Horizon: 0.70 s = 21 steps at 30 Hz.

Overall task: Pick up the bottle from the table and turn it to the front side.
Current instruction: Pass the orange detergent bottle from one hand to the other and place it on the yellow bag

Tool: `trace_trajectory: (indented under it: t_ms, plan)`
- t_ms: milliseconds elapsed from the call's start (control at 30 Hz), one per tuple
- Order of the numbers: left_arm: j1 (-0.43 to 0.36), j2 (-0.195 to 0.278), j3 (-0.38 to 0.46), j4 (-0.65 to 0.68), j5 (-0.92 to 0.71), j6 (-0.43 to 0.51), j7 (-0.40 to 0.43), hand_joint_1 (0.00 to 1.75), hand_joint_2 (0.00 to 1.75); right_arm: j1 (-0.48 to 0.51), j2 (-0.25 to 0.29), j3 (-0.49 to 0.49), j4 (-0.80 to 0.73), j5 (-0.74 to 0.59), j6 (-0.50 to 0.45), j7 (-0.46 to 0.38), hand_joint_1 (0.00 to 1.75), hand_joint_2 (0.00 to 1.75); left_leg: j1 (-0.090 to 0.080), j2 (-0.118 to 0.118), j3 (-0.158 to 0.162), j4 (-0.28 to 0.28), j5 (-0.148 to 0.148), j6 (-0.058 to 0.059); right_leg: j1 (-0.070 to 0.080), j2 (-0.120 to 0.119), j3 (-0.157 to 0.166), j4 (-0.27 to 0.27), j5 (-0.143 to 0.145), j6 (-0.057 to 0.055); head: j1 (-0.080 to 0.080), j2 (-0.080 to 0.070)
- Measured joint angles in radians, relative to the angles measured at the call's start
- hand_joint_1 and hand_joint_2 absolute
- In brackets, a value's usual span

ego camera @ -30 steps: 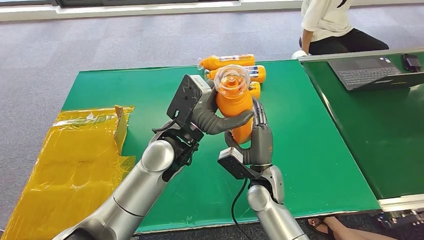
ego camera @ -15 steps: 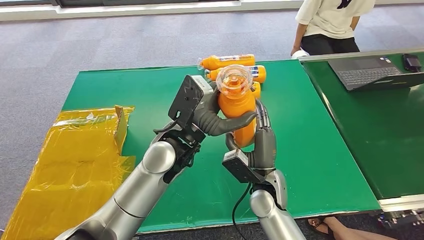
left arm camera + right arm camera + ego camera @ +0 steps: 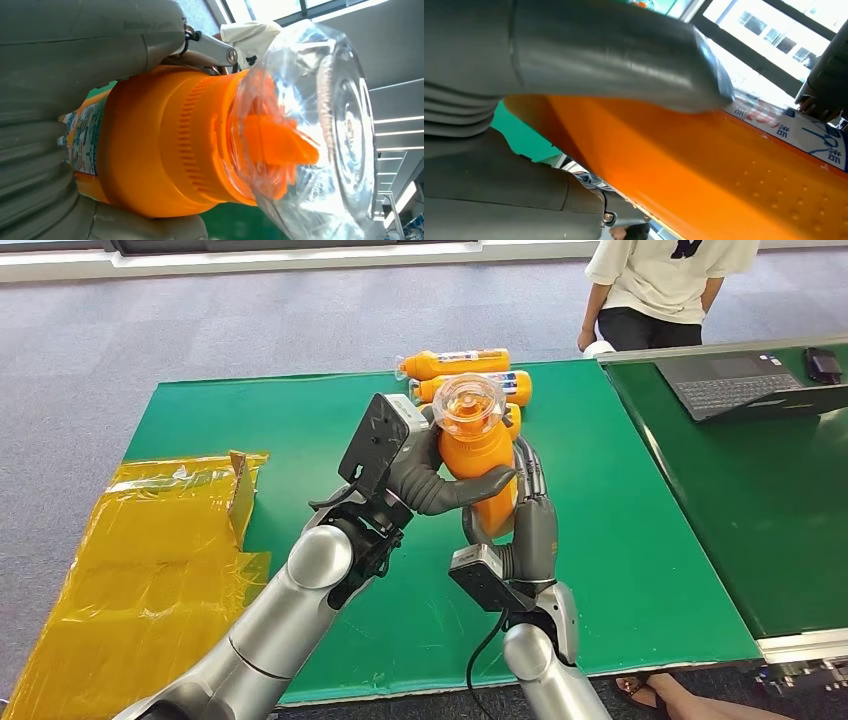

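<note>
Table [image 3: 640,540]: you see green cloth; three bottles [image 3: 470,375] lie at its far edge.
Bottle [image 3: 475,455]: orange, raised above the table's middle, clear cap toward you.
Left hand [image 3: 425,475]: wraps its upper body.
Right hand [image 3: 520,525]: grips the lower part.
Label [image 3: 789,127]: wrist views show blue print, unreadable.

Laptop [image 3: 745,382] on side table; yellow sheet [image 3: 140,560]; person [image 3: 665,285].

Bottle [image 3: 478,455] held upright above the worktop [image 3: 620,540], left robot hand [image 3: 425,475] gripping its upper part, right robot hand [image 3: 525,530] below; more bottles [image 3: 470,375] behind; laptop [image 3: 745,383] at right.
</note>
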Motion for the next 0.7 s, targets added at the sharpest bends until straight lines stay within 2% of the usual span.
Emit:
trace_trajectory:
  t_ms: [433, 567, 700]
  plan:
    - [0.001, 0.004, 0.0, -0.001, -0.035, 0.036, -0.003, 1.75, 1.75, 0.012, 0.0, 0.0, -0.034, -0.007, -0.002, -0.009, 0.0, 0.0, 0.0, 0.0, 0.0, 0.0, 0.0, 0.0, 0.0, 0.0, 0.0, 0.0, 0.0, 0.0, 0.0, 0.0]
    - [0.0, 0.017, 0.005, 0.0, -0.124, 0.096, -0.012, 1.75, 1.75, 0.032, 0.0, 0.0, -0.062, -0.014, -0.005, -0.009, 0.0, 0.0, 0.0, 0.0, 0.0, 0.0, 0.0, 0.0, 0.0, 0.0, 0.0, 0.0, 0.0, 0.0, 0.0, 0.0]
    - [-0.001, 0.049, 0.027, 0.0, -0.279, 0.163, -0.032, 1.75, 1.75, 0.074, -0.004, -0.005, -0.108, -0.026, -0.006, -0.012, 0.0, 0.0, 0.0, 0.0, 0.0, 0.0, 0.0, 0.0, 0.0, 0.0, 0.0, 0.0, 0.0, 0.0, 0.0, 0.0]
